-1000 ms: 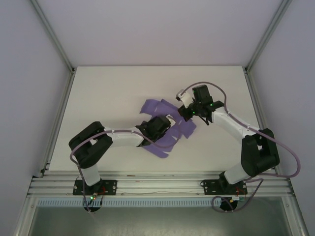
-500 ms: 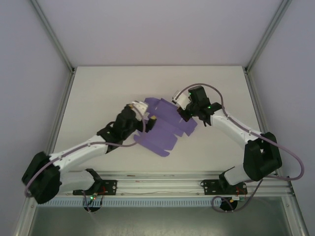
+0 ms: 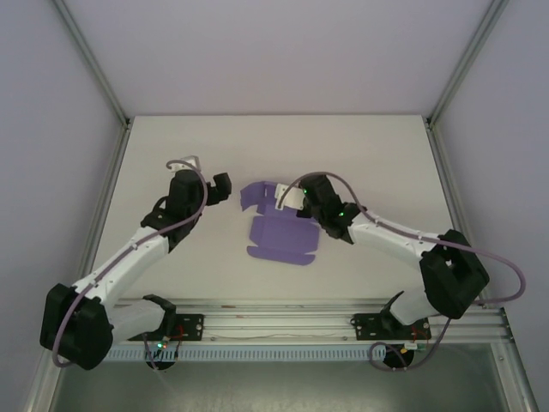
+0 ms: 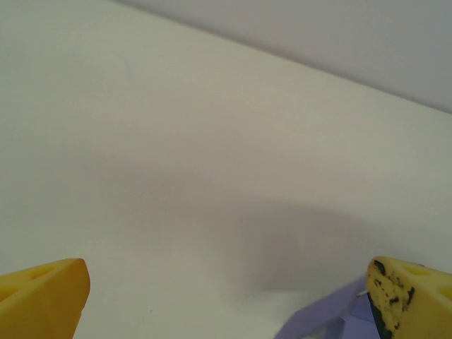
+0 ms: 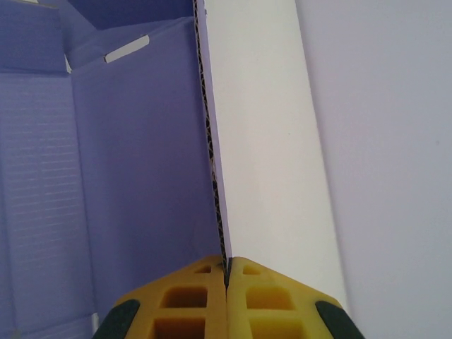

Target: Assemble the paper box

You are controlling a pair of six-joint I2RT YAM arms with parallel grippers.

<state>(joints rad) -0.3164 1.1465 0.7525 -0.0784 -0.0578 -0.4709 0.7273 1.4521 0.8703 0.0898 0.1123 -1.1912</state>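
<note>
Barely begun — paper box (image 3: 283, 242) mostly flat; right fingers (image 5: 191, 300) pinch one panel's edge, left fingers (image 4: 42, 296) wide apart, empty.

The paper box (image 3: 281, 239) mid-table (image 3: 377, 154), left gripper (image 3: 220, 188) just left of it, right gripper (image 3: 291, 200) on its rear right edge.

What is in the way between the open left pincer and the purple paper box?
Nothing visible. Just bare table lies between the open left pincer and the paper box. The right pincer is shut on the box's edge, over on its far side.
</note>
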